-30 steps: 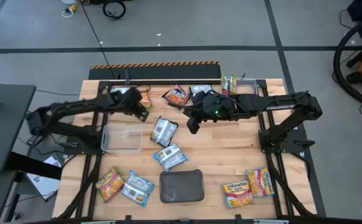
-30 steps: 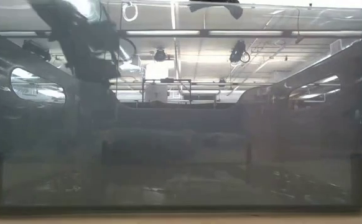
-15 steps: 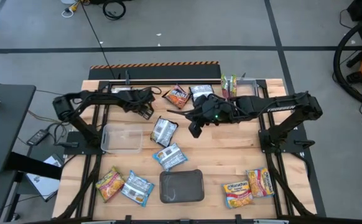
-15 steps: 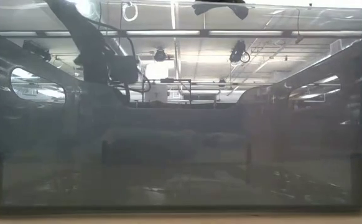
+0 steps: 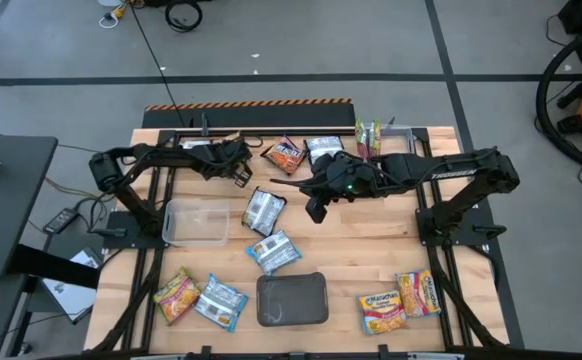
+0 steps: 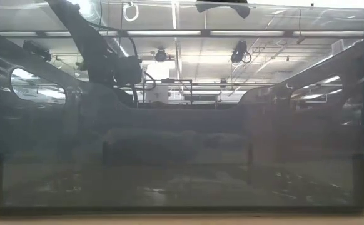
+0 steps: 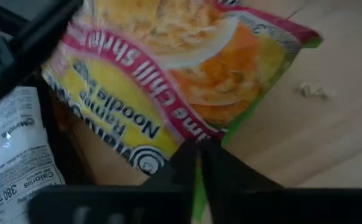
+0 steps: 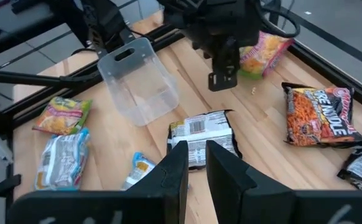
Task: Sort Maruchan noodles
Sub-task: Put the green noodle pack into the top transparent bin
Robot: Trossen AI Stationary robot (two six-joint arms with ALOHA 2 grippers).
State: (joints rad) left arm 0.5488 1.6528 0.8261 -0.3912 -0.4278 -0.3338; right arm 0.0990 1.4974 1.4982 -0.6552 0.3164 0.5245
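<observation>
Grip first: your left claw is pinched shut on the yellow-orange flat plastic noodle packet's edge at the wooden bench's far side; lift straight, slowly.

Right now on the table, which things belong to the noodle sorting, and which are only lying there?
Belong to the job:
- ramen packets scattered over the table
- lime chili shrimp packet, pinched at its edge by the shut left pincer

Only lying there:
- clear tub, empty
- dark grey tray
</observation>
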